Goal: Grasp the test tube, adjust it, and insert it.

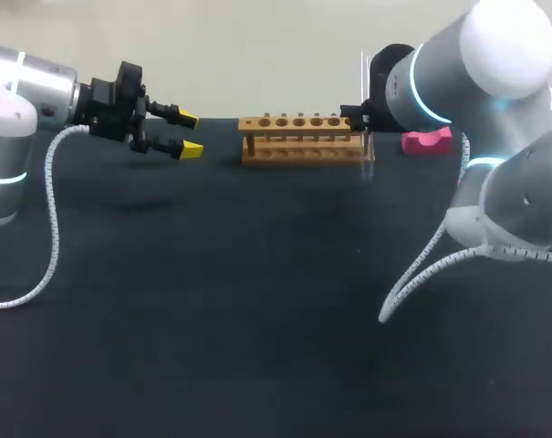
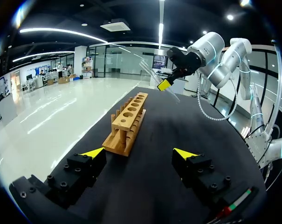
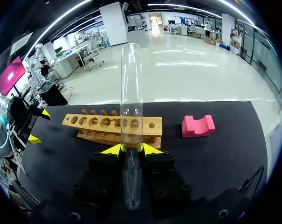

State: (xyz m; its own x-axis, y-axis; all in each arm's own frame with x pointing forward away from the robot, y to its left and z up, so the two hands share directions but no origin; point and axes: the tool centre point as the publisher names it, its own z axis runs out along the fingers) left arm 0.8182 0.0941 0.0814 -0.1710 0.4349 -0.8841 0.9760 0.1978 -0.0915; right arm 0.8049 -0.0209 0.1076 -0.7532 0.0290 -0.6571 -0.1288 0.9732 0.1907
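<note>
A clear glass test tube (image 3: 131, 84) stands clamped between the yellow tips of my right gripper (image 3: 132, 149), which is shut on it. In the head view the tube (image 1: 364, 71) is upright at the right end of the wooden rack (image 1: 301, 139), with my right gripper (image 1: 358, 116) just beside that end. The rack (image 3: 113, 127) lies ahead of the right gripper, showing a row of several empty holes. My left gripper (image 1: 190, 135) hangs open to the left of the rack, with nothing between its fingers. From the left wrist view, that gripper (image 2: 140, 153) faces the rack (image 2: 129, 123) lengthwise.
A pink block (image 1: 428, 139) with a notch in its top sits on the black table (image 1: 257, 301) to the right of the rack, also seen as the pink block (image 3: 197, 126) ahead of the right gripper. White coiled cables hang from both arms.
</note>
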